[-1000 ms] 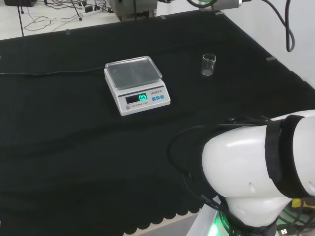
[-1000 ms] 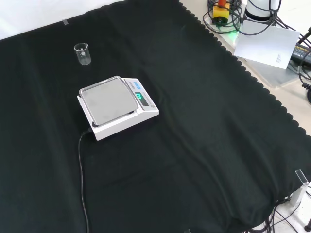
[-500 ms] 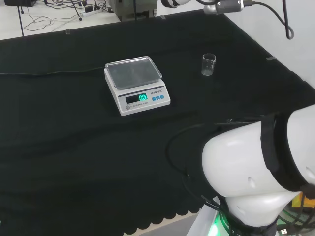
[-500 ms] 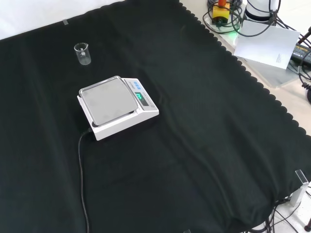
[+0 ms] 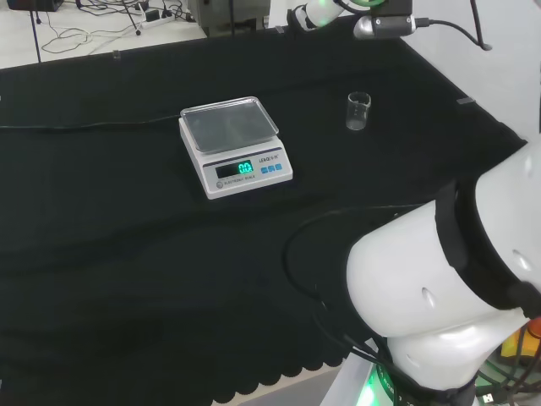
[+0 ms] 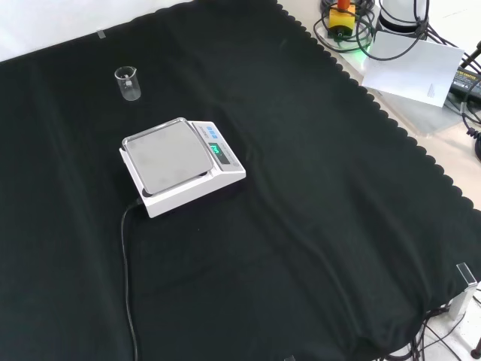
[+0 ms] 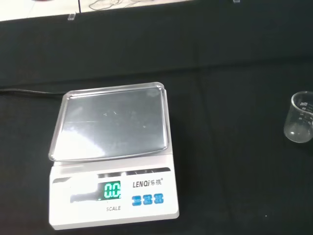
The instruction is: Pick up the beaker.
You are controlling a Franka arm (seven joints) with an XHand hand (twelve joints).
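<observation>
Beaker (image 5: 358, 111): small, clear, upright on the black cloth (image 6: 316, 188) — untouched, apparently empty, though clear glass makes that hard to tell.
Hand: no fingers can be made out, so whether they are spread or curled cannot be told; the wrist camera looks down from above on the scale and the beaker, so the hand is judged to be high over the bench, well apart from the beaker.
Step in hand: the approach — nothing is grasped yet.
How to do it well: bring the hand down beside the beaker, not onto its rim; open wide before arriving, then close round the wall at mid-height, keeping it upright — a light glass will likely tip or skid on cloth if nudged from one side.
Scale (image 6: 178, 163): white, with a steel pan and a lit display; well apart from the beaker, nearer the middle of the wrist view.
Cable (image 6: 126, 278): runs off from the scale, away from the beaker.
In the way: nothing stands close round the beaker; the scale is the one thing to skirt.
</observation>
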